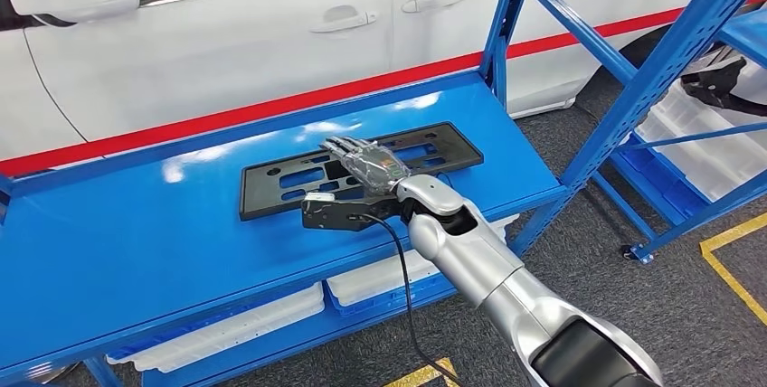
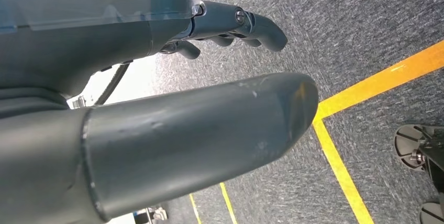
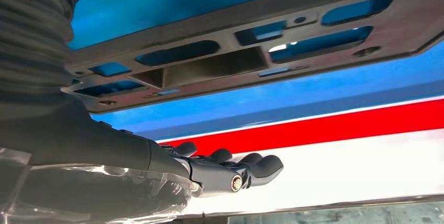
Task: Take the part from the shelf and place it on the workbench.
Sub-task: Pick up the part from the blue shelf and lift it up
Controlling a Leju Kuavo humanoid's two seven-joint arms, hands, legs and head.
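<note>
Reaching over the blue shelf (image 1: 136,233), the robot's right hand (image 1: 366,163) is hovering flat above the black part (image 1: 271,184), fingers (image 3: 259,164) stretched out and gripping nothing. Lying on the shelf beside a white car (image 1: 226,34), the part is untouched. Hanging over grey carpet (image 2: 335,20), the left hand (image 2: 157,103) is holding nothing, fingers apart.
</note>
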